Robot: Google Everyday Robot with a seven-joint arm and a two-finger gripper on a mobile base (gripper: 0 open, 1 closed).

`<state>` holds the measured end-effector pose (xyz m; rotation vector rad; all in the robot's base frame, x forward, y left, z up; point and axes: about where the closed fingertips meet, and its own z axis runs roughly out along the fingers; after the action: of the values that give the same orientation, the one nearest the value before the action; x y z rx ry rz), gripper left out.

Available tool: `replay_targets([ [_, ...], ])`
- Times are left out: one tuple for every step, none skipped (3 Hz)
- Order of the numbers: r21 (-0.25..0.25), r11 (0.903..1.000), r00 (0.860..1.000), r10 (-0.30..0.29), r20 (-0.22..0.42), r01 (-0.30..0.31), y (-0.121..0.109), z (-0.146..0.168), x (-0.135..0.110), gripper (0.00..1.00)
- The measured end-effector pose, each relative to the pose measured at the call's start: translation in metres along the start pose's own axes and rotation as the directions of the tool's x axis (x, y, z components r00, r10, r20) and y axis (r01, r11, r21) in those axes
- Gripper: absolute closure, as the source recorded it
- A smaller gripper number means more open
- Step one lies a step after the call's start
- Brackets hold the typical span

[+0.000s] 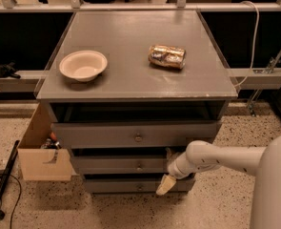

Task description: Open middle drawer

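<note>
Looking down at a square grey wooden bench point(130, 32) with three grey drawers stacked in its front. On the bench top, a shallow round cream bowl point(83, 65) sits towards the left, and a crumpled shiny gold and silver wrapper point(166, 56) lies well apart from it on the right.

The tall-fronted top drawer point(97, 136) stands out from the frame, with a dark gap above it and a round metal knob at its centre. Just below is the middle drawer point(111, 165), a low grey front panel with one small round knob at its centre and a dark strip above it. It sits further back than the top drawer's front. The lowest grey drawer front point(116, 186) is directly beneath.

A white robot arm point(225, 157) reaches in from the lower right and covers the right end of the middle drawer's front. Its pale cream hand point(166, 185) points down and to the left, in front of the lowest drawer front, to the right of the knobs. The hand is open, but I cannot tell whether it touches a drawer.

Left of the bench, an open brown cardboard box point(37, 161) stands on the speckled floor point(216, 209), with a black pole point(2, 185) lying beside it
</note>
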<state>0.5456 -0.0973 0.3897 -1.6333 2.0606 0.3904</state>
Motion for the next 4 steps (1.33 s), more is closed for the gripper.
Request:
replay_targets([
  [0.0, 1.0, 1.0, 0.0, 0.001, 0.0, -0.0002, 0.0004, -0.0007, 0.22],
  [0.0, 1.0, 1.0, 0.0, 0.001, 0.0, -0.0002, 0.0004, -0.0007, 0.45],
  [0.0, 1.0, 1.0, 0.0, 0.001, 0.0, -0.0002, 0.0004, -0.0007, 0.68],
  [0.0, 1.0, 1.0, 0.0, 0.001, 0.0, -0.0008, -0.005, -0.0041, 0.92],
])
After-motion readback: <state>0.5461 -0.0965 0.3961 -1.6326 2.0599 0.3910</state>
